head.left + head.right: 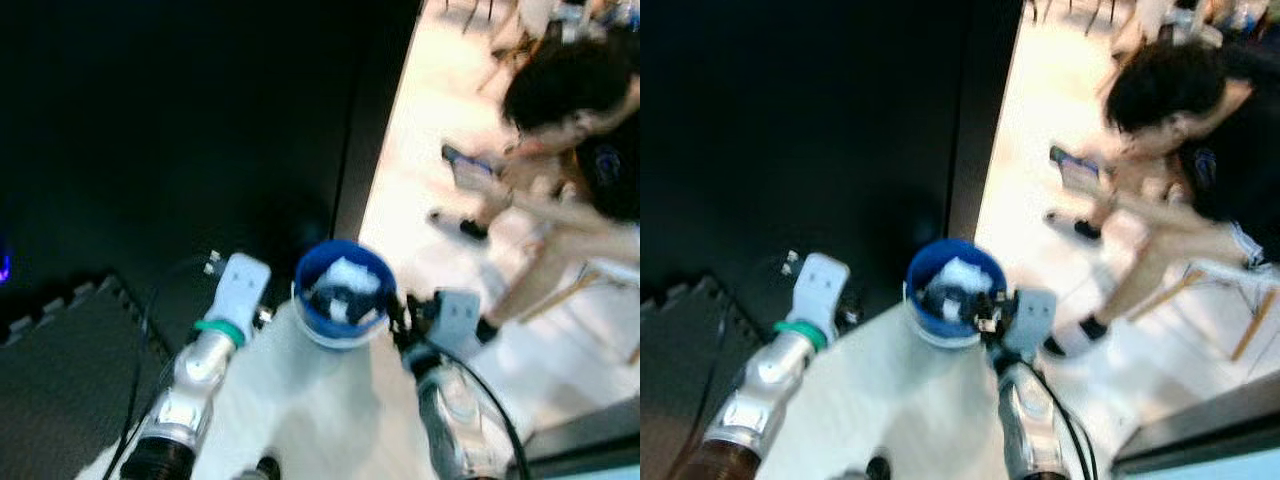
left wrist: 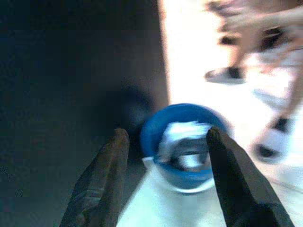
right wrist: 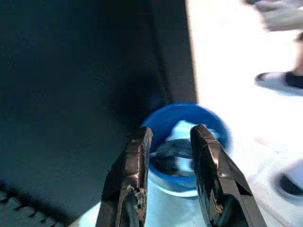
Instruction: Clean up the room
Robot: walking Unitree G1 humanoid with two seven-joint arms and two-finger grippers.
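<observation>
Blue bin [image 1: 343, 292] is the landmark here; it stands on the pale floor [image 1: 300, 400], at the edge of a dark wall panel [image 1: 180, 120]. Right end effector [image 3: 170, 144] is well short of the bin, fingers a little spread and empty. Left end effector [image 2: 165, 142] is also well short of the bin, fingers wide apart, holding nothing. Inside the bin lies crumpled white and dark rubbish [image 1: 345, 285], which looks light and soft. The bin itself looks like stiff, light plastic, perhaps slippery; I judge the rim is the best place to grip. Beyond the bin a person [image 1: 580, 130] is bending over.
</observation>
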